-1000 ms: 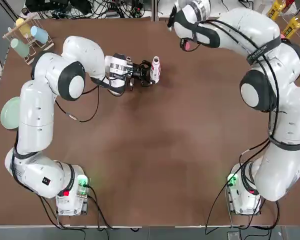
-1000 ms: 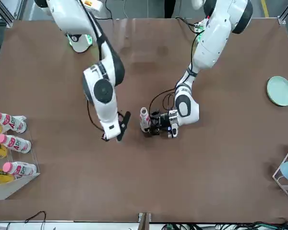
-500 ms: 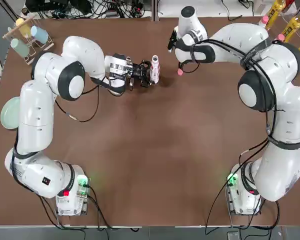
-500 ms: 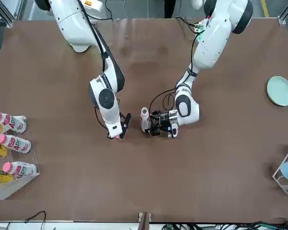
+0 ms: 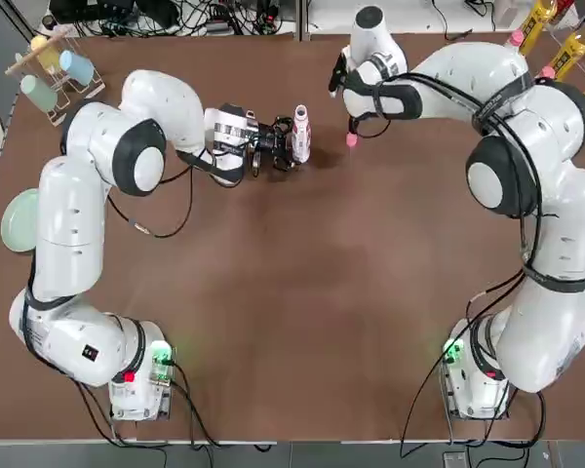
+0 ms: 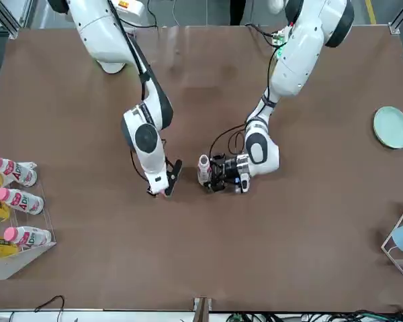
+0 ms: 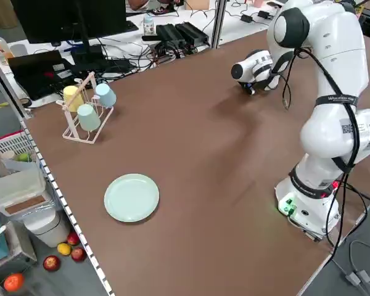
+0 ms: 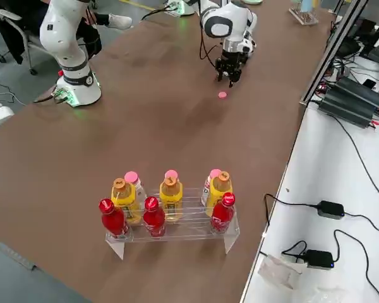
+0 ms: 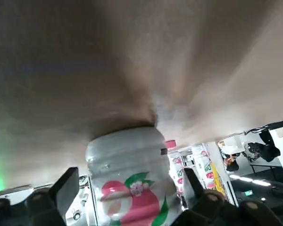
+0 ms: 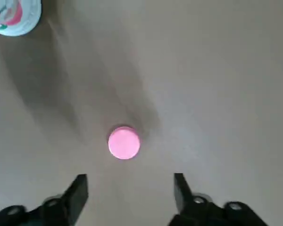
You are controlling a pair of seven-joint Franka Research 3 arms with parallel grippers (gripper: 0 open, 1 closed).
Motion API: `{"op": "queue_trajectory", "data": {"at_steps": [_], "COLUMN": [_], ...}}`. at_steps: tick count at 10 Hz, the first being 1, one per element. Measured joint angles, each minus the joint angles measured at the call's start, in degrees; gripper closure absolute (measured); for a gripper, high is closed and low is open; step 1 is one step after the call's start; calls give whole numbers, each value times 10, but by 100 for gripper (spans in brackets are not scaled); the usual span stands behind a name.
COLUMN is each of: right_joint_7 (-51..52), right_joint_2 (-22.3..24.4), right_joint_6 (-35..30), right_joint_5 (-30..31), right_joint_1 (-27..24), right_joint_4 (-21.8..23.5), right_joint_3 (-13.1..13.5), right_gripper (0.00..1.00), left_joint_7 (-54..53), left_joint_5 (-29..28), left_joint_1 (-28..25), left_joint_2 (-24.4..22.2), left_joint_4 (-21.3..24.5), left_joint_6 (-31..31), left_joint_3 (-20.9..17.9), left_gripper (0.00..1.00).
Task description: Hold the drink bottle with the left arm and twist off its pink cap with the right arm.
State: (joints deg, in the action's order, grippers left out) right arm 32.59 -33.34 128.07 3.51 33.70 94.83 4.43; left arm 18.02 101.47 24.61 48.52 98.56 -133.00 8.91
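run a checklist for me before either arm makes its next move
1. pink cap off the drink bottle: ok, it lies on the table
2. right gripper clear of the cap: ok, open above it, to the right of the bottle
3. bottle upright: ok
4. left gripper clamped on the bottle: not ok, open around it with gaps at both sides
5. bottle contents: cannot tell
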Motion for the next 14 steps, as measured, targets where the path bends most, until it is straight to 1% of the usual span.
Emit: {"op": "queue_trajectory", "data": {"at_steps": [1, 4, 6, 7, 8, 9, 10, 11, 12, 14], "right_joint_7": [-20, -53, -56, -55, -60, -87, -148, -207, -232, -235], "right_joint_2": [21, 114, 167, 183, 193, 202, 217, 234, 248, 267], "right_joint_6": [-32, -138, -212, -264, -323, -361, -397, -434, -449, -455], "right_joint_5": [0, 0, 0, 0, -2, -7, -11, -11, -11, -14], "right_joint_1": [-8, -61, -117, -148, -177, -203, -221, -241, -268, -331], "right_joint_4": [-5, -25, -47, -78, -121, -157, -174, -178, -178, -178], "right_joint_3": [2, 5, 6, 7, 6, 5, 3, -3, -7, -9], "right_gripper": [1, 0, 0, 0, 0, 0, 0, 0, 0, 0], "left_joint_7": [0, 2, 2, 3, 4, 10, 19, 31, 40, 49], "left_joint_5": [-1, -8, -18, -24, -30, -38, -51, -67, -85, -147], "left_joint_1": [-1, -6, -15, -20, -25, -30, -35, -39, -45, -68], "left_joint_2": [0, 0, -2, -4, -7, -14, -27, -47, -71, -114], "left_joint_4": [0, 0, 1, 3, 5, 9, 15, 27, 42, 69], "left_joint_6": [0, 0, 0, 0, 1, 1, 1, 1, 1, 0], "left_joint_3": [0, 1, 0, 0, 0, 0, 0, -2, -5, -10], "left_gripper": [1, 1, 1, 1, 1, 1, 1, 1, 1, 0]}}
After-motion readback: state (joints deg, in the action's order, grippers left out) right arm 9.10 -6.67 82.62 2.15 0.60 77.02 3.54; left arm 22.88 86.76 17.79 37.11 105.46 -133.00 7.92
